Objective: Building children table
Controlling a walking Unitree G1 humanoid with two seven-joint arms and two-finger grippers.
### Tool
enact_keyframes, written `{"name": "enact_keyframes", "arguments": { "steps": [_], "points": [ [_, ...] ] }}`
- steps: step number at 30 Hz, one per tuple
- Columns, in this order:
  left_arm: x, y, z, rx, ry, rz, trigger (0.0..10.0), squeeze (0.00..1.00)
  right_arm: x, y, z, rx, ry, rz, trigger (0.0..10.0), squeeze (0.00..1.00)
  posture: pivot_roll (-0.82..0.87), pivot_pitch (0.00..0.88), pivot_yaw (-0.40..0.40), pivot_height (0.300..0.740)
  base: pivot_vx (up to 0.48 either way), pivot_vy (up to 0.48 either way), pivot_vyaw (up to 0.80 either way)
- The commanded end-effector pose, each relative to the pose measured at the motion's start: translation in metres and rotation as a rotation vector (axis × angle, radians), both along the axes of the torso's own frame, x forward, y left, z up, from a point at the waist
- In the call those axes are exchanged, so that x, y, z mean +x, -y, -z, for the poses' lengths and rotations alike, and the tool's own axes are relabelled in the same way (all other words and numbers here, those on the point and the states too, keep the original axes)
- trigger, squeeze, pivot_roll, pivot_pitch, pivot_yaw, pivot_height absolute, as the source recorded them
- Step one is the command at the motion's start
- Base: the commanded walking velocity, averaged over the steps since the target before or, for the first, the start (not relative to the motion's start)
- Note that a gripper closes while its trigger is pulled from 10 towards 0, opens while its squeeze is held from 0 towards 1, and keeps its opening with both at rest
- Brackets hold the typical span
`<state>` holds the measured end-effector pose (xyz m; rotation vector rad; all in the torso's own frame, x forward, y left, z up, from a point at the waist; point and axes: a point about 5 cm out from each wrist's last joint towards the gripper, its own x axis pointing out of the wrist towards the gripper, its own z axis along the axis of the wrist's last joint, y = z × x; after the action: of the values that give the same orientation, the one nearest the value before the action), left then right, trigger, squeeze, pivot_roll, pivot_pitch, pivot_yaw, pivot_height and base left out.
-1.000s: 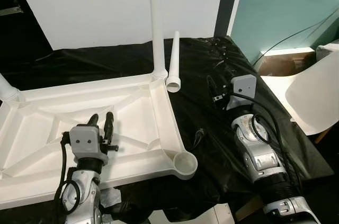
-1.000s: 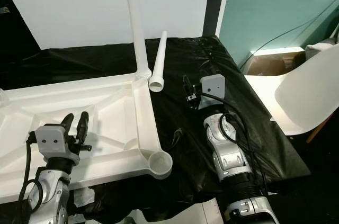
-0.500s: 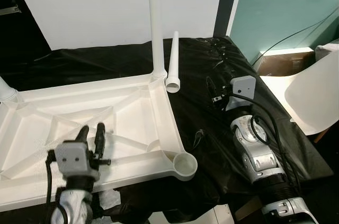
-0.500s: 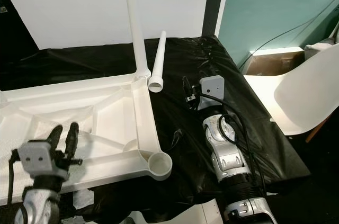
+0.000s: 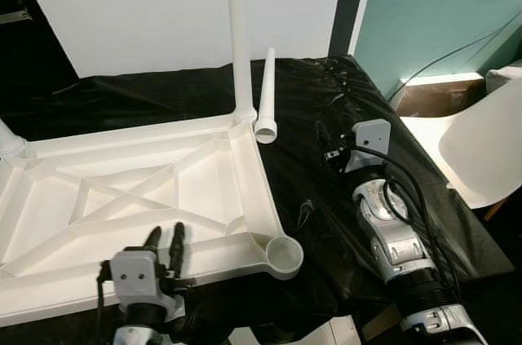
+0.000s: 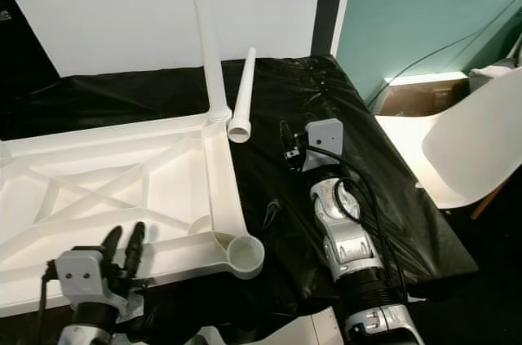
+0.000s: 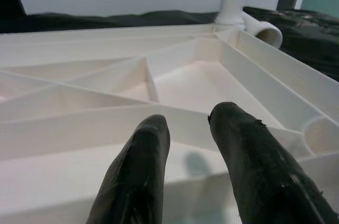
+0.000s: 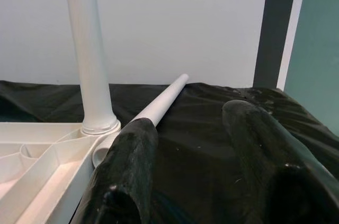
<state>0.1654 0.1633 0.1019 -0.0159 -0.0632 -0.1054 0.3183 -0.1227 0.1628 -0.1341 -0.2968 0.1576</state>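
A white table top (image 5: pixel 245 174) lies upside down on black cloth, ribs facing up. One white leg (image 5: pixel 237 35) stands upright in its far right corner socket, and a leg stub (image 5: pixel 8 143) shows at the far left corner. The near right socket (image 5: pixel 284 255) is empty. A loose white leg (image 5: pixel 267 92) lies on the cloth just beyond the far right corner. My left gripper (image 5: pixel 165 232) hovers at the top's near edge, open, with nothing between its fingers (image 7: pixel 140 171). My right gripper (image 5: pixel 328 141) is open over the cloth, pointing at the loose leg (image 8: pixel 159 105).
The black cloth (image 5: pixel 326 198) covers the work surface and drops off at the front and right. A white chair (image 5: pixel 485 145) stands to the right, a brown box (image 5: pixel 424 96) behind it. A white panel (image 5: pixel 147 2) and a teal wall close the back.
My left gripper has drawn back from over the ribs in the middle of the table top to its near edge. The right arm has barely moved.
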Motion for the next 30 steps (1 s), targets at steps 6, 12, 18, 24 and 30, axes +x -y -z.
{"name": "enact_keyframes", "arguments": {
  "steps": [6, 12, 18, 24, 30],
  "points": [
    [0.008, 0.017, 0.001, 0.016, 0.036, 0.119, 10.0, 0.00, 0.002, 0.003, -0.001, 0.002, 0.006, 0.015, 10.0, 0.00, 0.08, 0.000, 0.001, 0.740, 0.000, 0.000, 0.00],
    [0.019, 0.027, -0.003, -0.030, 0.070, 0.132, 10.0, 0.00, 0.004, 0.003, -0.002, -0.001, 0.008, 0.015, 10.0, 0.00, 0.07, 0.000, -0.006, 0.740, 0.000, 0.000, 0.00],
    [0.040, 0.029, -0.008, 0.020, 0.096, 0.059, 10.0, 0.00, 0.006, 0.003, -0.004, -0.002, 0.015, 0.017, 10.0, 0.00, 0.06, 0.000, -0.004, 0.740, 0.000, 0.000, 0.00],
    [0.071, 0.027, -0.004, 0.059, 0.052, -0.091, 10.0, 0.00, 0.008, 0.001, -0.006, -0.005, 0.024, 0.013, 10.0, 0.00, 0.05, 0.000, -0.007, 0.740, 0.000, 0.000, 0.00],
    [0.093, 0.017, -0.014, -0.139, 0.056, -0.179, 10.0, 0.00, 0.011, -0.002, -0.007, -0.015, 0.030, 0.008, 10.0, 0.00, 0.05, 0.000, -0.007, 0.740, 0.000, 0.000, 0.00]
  ]
}}
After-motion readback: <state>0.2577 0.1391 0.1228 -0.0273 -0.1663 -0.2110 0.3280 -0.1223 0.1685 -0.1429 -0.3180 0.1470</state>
